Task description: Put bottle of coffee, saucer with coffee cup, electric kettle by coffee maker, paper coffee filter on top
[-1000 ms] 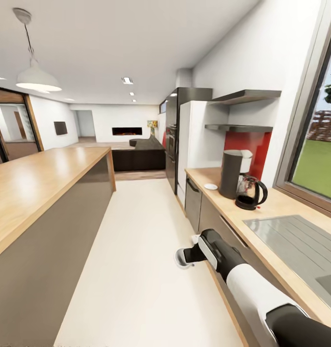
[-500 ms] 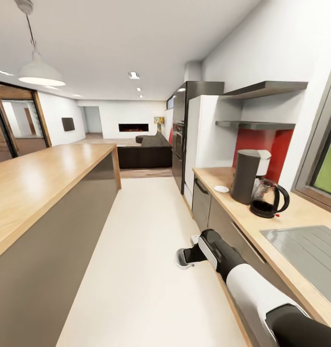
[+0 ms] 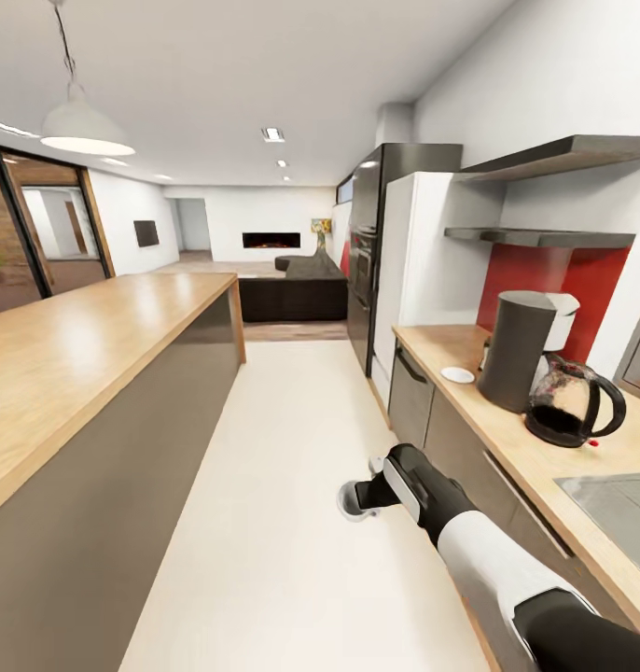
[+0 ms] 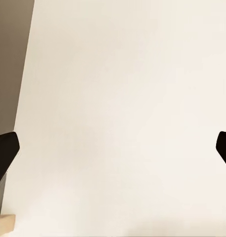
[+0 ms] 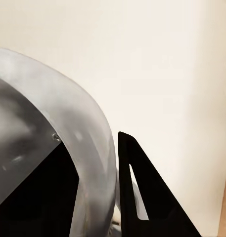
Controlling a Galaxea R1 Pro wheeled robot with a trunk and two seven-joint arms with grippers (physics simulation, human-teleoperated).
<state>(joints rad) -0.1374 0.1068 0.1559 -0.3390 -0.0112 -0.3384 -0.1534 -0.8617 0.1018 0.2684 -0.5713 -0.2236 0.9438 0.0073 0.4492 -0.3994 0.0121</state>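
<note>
In the head view my right gripper point(image 3: 355, 499) hangs low over the floor, shut on the white coffee cup point(image 3: 350, 507). The right wrist view has the cup's rounded wall point(image 5: 58, 118) pressed against a black finger point(image 5: 142, 197). On the kitchen countertop point(image 3: 469, 411) at right stand the dark coffee maker point(image 3: 516, 350) and, beside it, the glass electric kettle point(image 3: 567, 401). The white saucer point(image 3: 457, 375) lies bare to the coffee maker's left. A whitish piece point(image 3: 563, 322) shows behind the coffee maker's top. The kitchen shelf point(image 3: 544, 238) looks bare; the bottle of coffee is mostly hidden behind the coffee maker's left side. My left gripper point(image 4: 113, 153) is open over the floor.
A long wood-topped island point(image 3: 87, 336) with grey sides runs along the left. The pale floor aisle point(image 3: 283, 439) lies between it and the counter cabinets point(image 3: 432, 425). A steel sink point(image 3: 619, 504) sits at the counter's near end. A fridge point(image 3: 376, 252) and sofa point(image 3: 297, 294) stand farther back.
The whole picture has shifted: the camera turned left and moved ahead, so the coffee maker, kettle and saucer sit farther right and larger. My right arm keeps its pose with the cup.
</note>
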